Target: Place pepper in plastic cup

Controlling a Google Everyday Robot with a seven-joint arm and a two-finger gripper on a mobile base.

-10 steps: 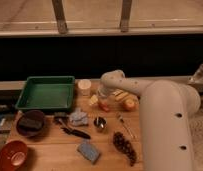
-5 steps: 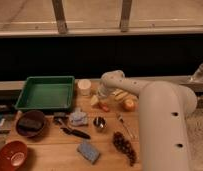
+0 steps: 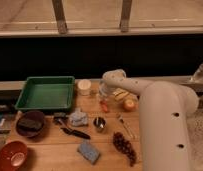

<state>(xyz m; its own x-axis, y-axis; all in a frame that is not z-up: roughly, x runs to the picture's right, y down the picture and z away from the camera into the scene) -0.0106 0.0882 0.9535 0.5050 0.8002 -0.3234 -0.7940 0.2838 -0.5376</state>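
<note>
The slim orange-red pepper (image 3: 104, 106) shows on the wooden table just below the tip of my gripper (image 3: 103, 97). The gripper reaches in from the right at the end of the white arm (image 3: 160, 115). It hangs right over the pepper, and I cannot tell whether it holds it. The grey-blue plastic cup (image 3: 101, 89) is mostly hidden behind the gripper, to the right of the cream-white cup (image 3: 84, 87). The small shiny metal cup (image 3: 99, 123) stands nearer the front.
A green tray (image 3: 45, 93) sits at the left. There is a round orange fruit (image 3: 129, 104) and pale yellow sticks (image 3: 120, 94) right of the gripper. In front lie a dark bowl (image 3: 30, 124), red bowl (image 3: 10, 156), blue sponge (image 3: 89, 151), grapes (image 3: 124, 145) and a black-handled tool (image 3: 75, 132).
The gripper end has moved only slightly downward near the pepper. The other objects have not moved.
</note>
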